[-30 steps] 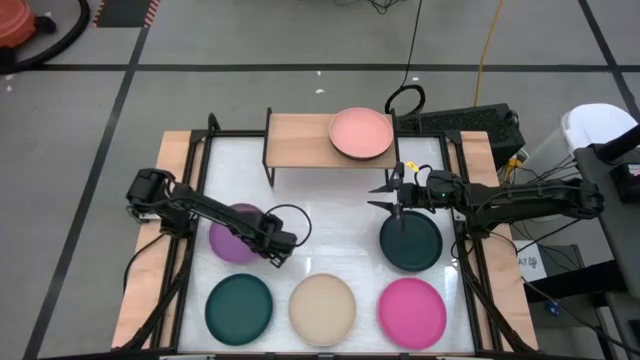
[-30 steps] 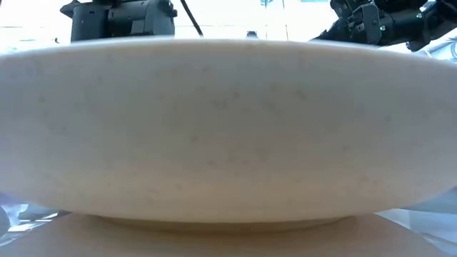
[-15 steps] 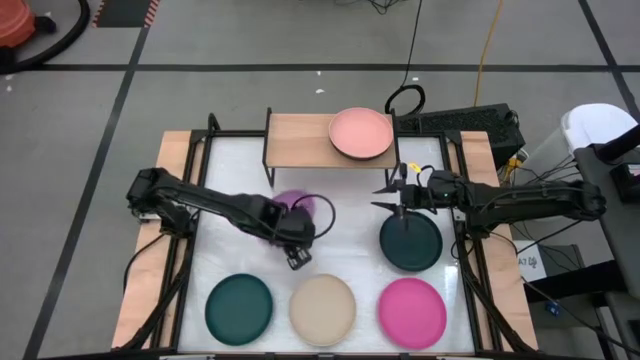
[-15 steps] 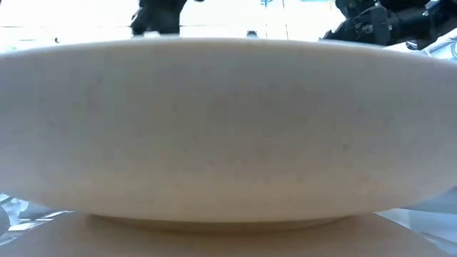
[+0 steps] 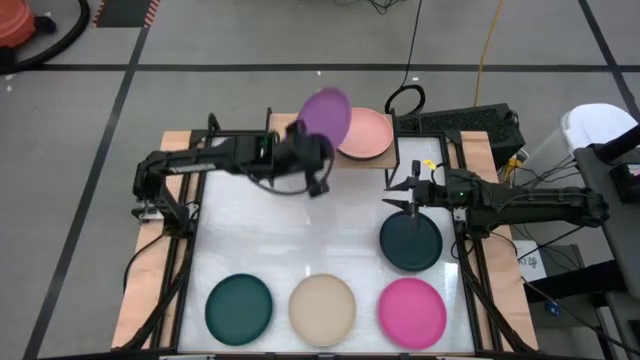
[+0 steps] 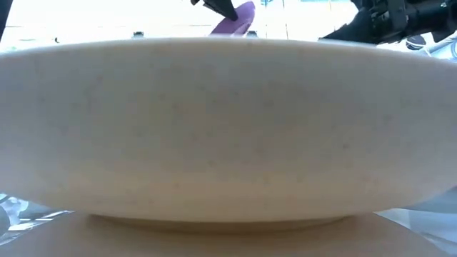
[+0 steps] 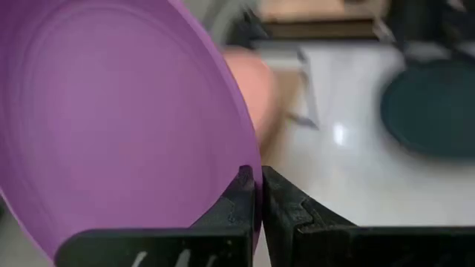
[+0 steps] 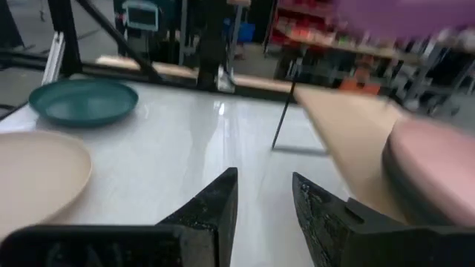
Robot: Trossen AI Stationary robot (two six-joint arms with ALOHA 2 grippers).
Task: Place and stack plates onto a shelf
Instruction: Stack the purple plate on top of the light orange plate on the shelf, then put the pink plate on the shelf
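Note:
My left gripper point(image 5: 320, 143) holds a purple plate point(image 5: 326, 112) in the air over the light-wood shelf point(image 5: 285, 128), just left of the salmon pink plate point(image 5: 365, 133) that rests flat on the shelf's right half. The left wrist view shows the purple plate point(image 7: 111, 111) large and close. In the low view only its upper part point(image 6: 240, 19) shows above the beige plate. My right gripper point(image 5: 413, 196) is open and hovers over the far rim of a dark plate point(image 5: 410, 242) that lies on the table. Its fingers point(image 8: 263, 200) touch nothing. My left gripper point(image 7: 257, 185) pinches the purple plate's rim point(image 7: 239, 152) between its two fingers, one finger on the inner face and one on the outer. The fingers reach from the table's left and near side. The plate is lifted clear and tilted steeply, standing up beyond the fingers.
A dark teal plate point(image 5: 239, 307), a beige plate point(image 5: 322, 308) and a magenta plate point(image 5: 412, 312) lie in a row along the table's near edge. The beige plate point(image 6: 228, 128) fills the low view. The white table's middle point(image 5: 320, 225) is bare. Black frame rails run along both sides.
My left gripper, shut on the purple plate, has lifted it off the table's left middle. It has carried the plate up, toward the far edge and to the right, until it hangs over the shelf. The plate has tipped from flat to steeply tilted.

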